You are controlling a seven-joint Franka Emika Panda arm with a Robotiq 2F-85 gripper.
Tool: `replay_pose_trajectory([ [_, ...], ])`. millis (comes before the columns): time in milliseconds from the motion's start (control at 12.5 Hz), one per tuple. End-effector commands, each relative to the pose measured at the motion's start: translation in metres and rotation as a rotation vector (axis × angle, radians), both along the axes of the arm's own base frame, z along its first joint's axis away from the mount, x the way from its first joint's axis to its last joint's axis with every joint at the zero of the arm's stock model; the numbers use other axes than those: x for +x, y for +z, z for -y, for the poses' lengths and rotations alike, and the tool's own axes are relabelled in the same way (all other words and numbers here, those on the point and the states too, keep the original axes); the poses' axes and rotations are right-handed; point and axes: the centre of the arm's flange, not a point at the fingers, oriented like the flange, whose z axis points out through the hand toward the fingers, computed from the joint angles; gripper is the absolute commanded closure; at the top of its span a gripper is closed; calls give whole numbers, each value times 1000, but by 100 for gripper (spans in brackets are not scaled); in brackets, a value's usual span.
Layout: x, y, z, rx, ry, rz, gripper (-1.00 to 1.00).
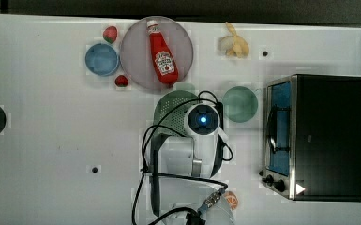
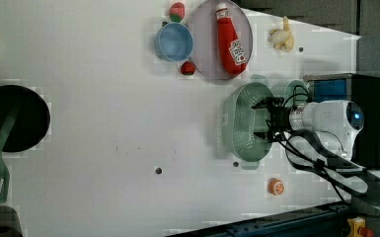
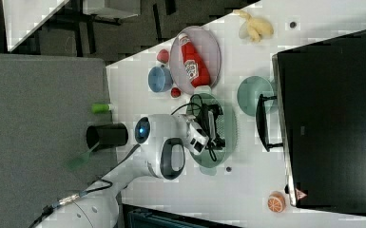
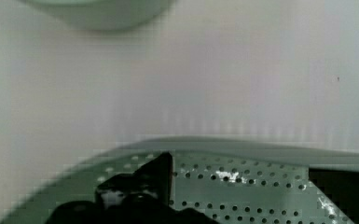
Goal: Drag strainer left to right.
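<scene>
In the top view my wrist hangs over the strainer (image 1: 172,112), which sits on the desk (image 1: 51,140) between the grey plate (image 1: 136,51) and my arm, with the teal bowl (image 1: 240,104) just off the top view's right.

In the left view my claw (image 2: 269,121) is spread wide inside the strainer's basin, its long axis running up and down the picture (nothing pinched that I can see).

In the right view the plate carries a ketchup bottle (image 3: 191,61); the blue bowl (image 3: 159,78) looks empty.

In the wrist view my fingers (image 4: 140,186) stand low over the holed base (image 4: 242,186), rim just beyond.
</scene>
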Motion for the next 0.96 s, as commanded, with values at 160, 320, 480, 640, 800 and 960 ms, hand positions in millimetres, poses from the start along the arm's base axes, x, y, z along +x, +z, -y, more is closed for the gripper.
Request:
replay_pose_trajectory([
  [160, 0, 15, 15, -7, 138, 6, -100],
  [320, -1, 16, 31, -15, 158, 5, -100],
  [480, 3, 22, 28, -15, 164, 18, -100],
  [640, 10, 38, 12, -3, 193, 39, -100],
  [800, 11, 67, -13, 21, 234, 19, -100],
  [960, 13, 116, -38, 36, 346, 36, -100],
])
